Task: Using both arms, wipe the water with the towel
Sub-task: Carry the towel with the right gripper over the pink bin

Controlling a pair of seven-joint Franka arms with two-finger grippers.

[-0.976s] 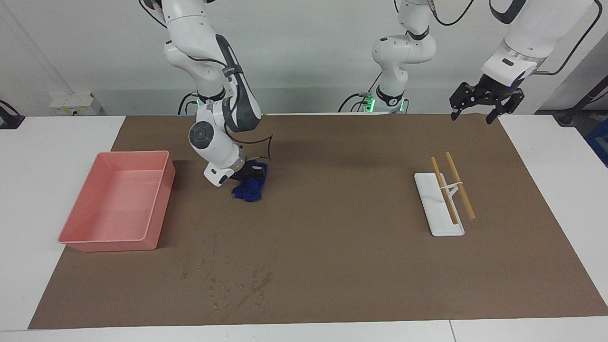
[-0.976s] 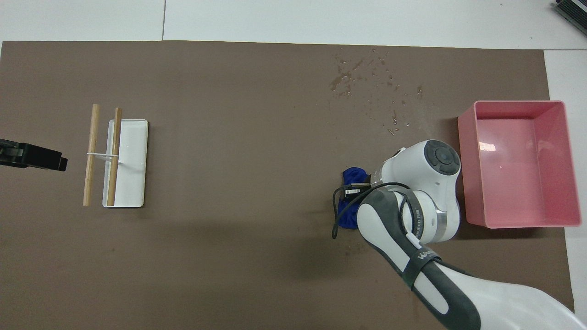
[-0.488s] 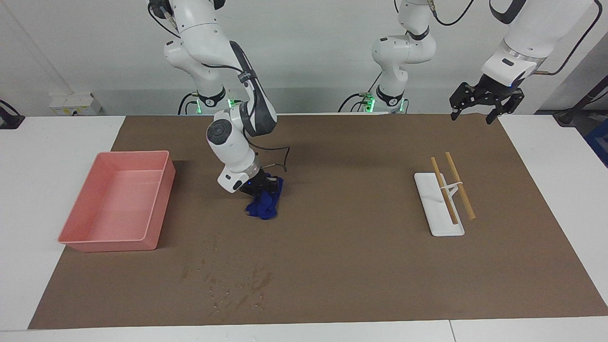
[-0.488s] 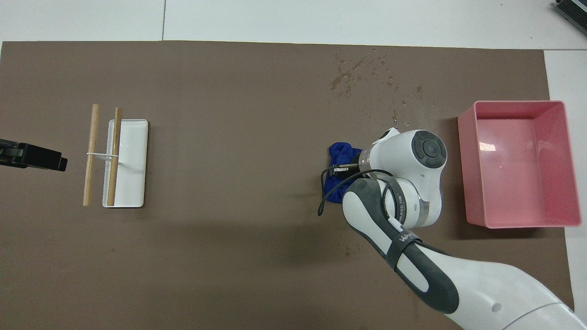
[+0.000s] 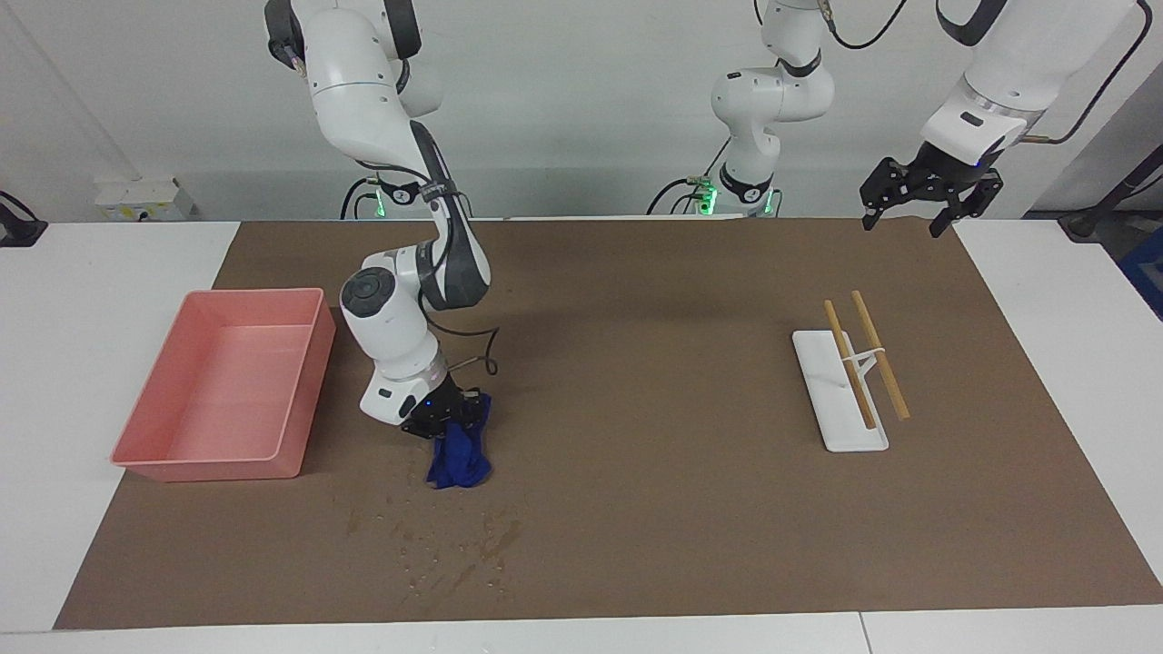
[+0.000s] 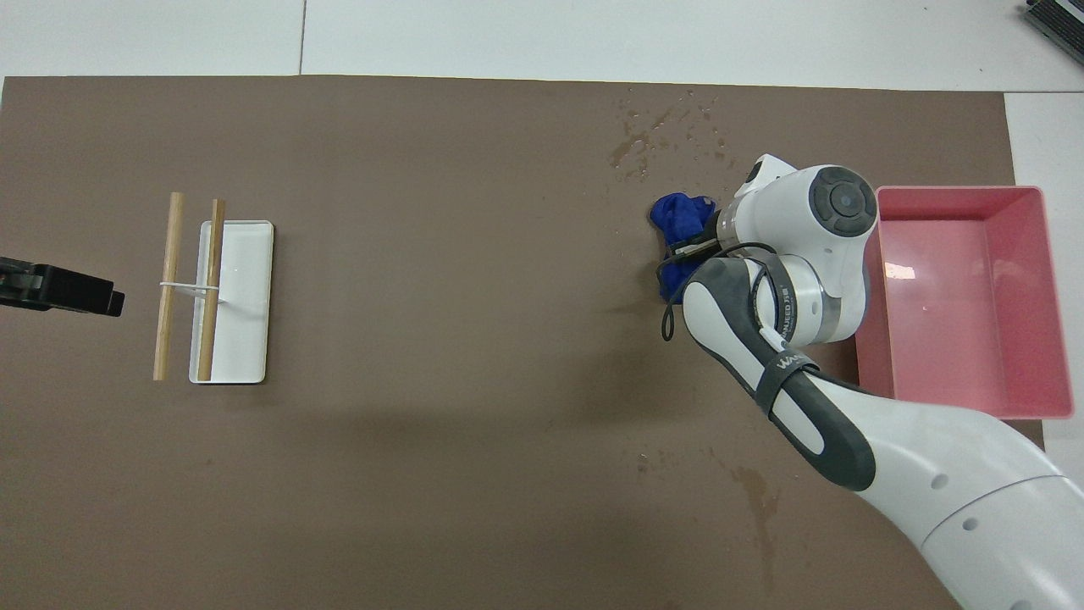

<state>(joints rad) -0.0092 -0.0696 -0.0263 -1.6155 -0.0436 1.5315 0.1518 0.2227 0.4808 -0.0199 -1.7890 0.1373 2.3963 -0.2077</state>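
Observation:
My right gripper [image 5: 445,422] is shut on a crumpled blue towel [image 5: 462,459] that hangs from it onto the brown mat, at the robot-side edge of the water drops [image 5: 454,545]. The towel touches the mat. In the overhead view the towel [image 6: 677,219] shows beside the right gripper [image 6: 699,246], just nearer to the robots than the water [image 6: 669,140]. My left gripper [image 5: 931,195] waits open and empty in the air over the mat's edge at the left arm's end; its tip shows in the overhead view [image 6: 59,288].
A pink bin [image 5: 136,454] stands beside the right arm, at the right arm's end of the table [image 6: 1050,296]. A white tray [image 5: 840,436] with two wooden sticks [image 5: 877,354] lies toward the left arm's end [image 6: 250,296].
My right gripper has carried the blue towel away from the robots and toward the pink bin, up to the edge of the water drops. The left arm has not moved.

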